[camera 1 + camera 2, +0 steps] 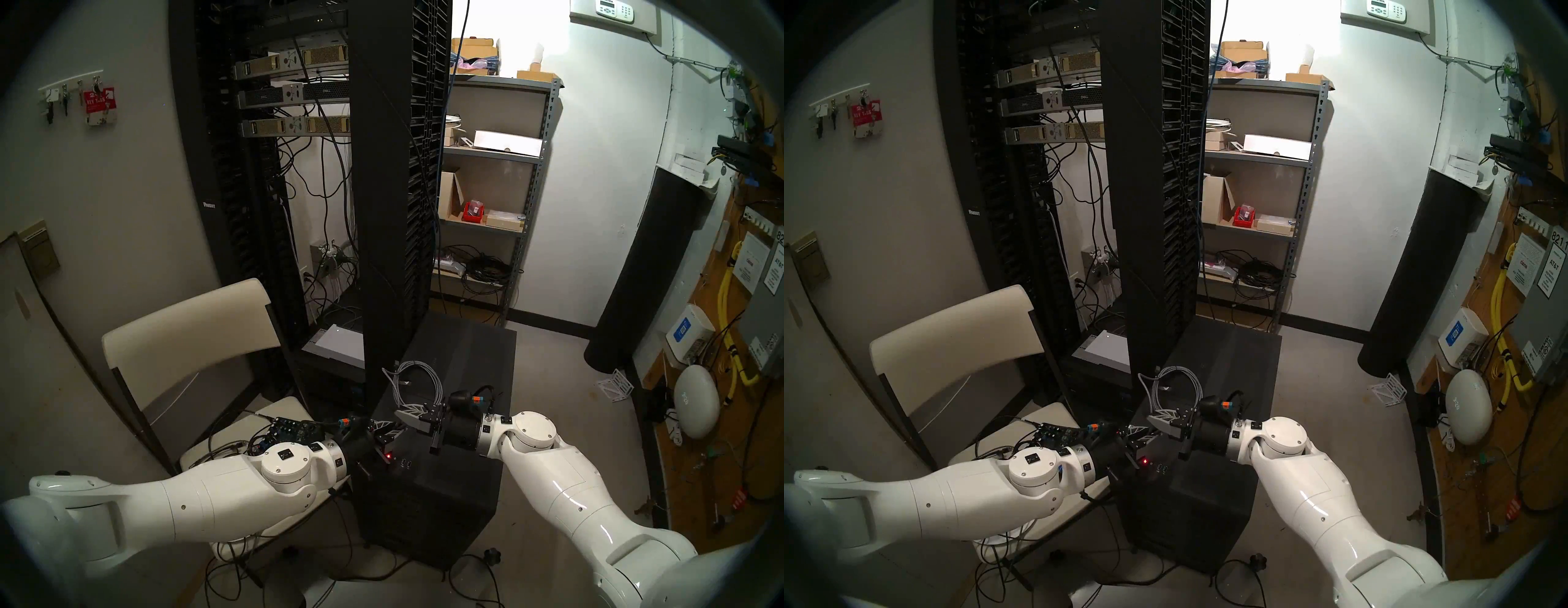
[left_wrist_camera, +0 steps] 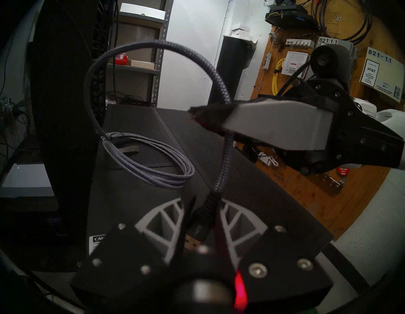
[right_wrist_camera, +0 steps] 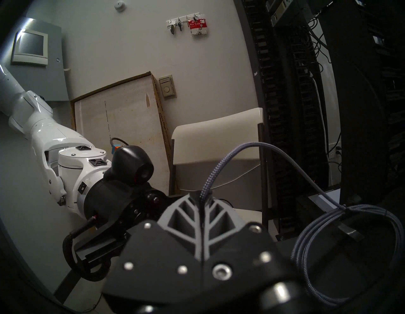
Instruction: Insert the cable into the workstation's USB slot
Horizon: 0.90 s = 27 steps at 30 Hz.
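Atop workstation (image 2: 252, 175), both tools (image 2: 203, 210) (image 3: 202, 197) pinch cable (image 2: 223, 166).

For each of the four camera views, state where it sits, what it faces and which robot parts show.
Head pair: high, looking down on the black tower workstation; both arms.
Left wrist: behind the left gripper, facing the grey braided cable and the right gripper.
Right wrist: behind the right gripper, facing the white folding chair; left arm.
Shared: the cable.
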{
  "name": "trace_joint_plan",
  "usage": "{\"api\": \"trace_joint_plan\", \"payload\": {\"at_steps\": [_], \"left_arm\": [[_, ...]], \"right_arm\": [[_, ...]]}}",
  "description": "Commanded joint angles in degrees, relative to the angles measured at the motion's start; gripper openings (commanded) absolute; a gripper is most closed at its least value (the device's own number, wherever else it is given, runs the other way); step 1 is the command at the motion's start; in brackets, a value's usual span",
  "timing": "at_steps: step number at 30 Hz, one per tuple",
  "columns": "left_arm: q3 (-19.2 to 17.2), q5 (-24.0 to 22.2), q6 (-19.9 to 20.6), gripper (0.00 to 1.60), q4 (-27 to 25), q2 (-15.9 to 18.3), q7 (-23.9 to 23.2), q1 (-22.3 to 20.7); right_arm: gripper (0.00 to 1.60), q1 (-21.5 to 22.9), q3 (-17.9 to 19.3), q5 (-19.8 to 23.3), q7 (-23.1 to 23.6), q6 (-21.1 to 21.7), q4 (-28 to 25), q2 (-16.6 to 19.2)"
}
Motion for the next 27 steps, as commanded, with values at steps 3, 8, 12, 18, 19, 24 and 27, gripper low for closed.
{"api": "trace_joint_plan", "payload": {"at_steps": [3, 8, 12, 18, 19, 24, 27], "left_arm": [[-1.19, -7.04, 1.92, 0.00, 0.57, 0.93, -8.31, -1.51], [-0.62, -9.73, 1.87, 0.00, 4.35, -0.37, -13.65, -2.06], [-0.57, -9.10, 0.37, 0.00, 10.05, -2.97, -18.52, -2.13], [-0.77, -9.43, -2.51, 0.00, 16.26, -5.79, -25.39, -2.33], [-0.73, -9.41, -2.80, 0.00, 17.08, -6.14, -26.45, -2.50], [-1.02, -10.07, -4.99, 0.00, 22.40, -8.97, -32.50, -3.25], [-0.86, -10.24, -6.24, 0.00, 25.09, -10.24, -35.78, -3.73]], "right_arm": [[0.00, 0.58, 0.34, 0.59, 1.08, 0.27, -1.09, 0.09], [0.00, 0.43, 0.48, 0.65, 1.56, 0.32, -1.18, -0.05], [0.00, 0.24, 0.57, 0.70, 1.85, 0.39, -1.50, -0.15], [0.00, 0.31, 0.62, 0.91, 2.99, 0.69, -1.56, -0.27], [0.00, 0.40, 0.59, 1.06, 3.43, 0.95, -1.43, -0.28], [0.00, 0.22, 0.55, 1.07, 4.26, 1.62, -0.97, -0.46], [0.00, 0.28, 0.61, 1.04, 4.64, 2.27, -0.52, -0.45]]}}
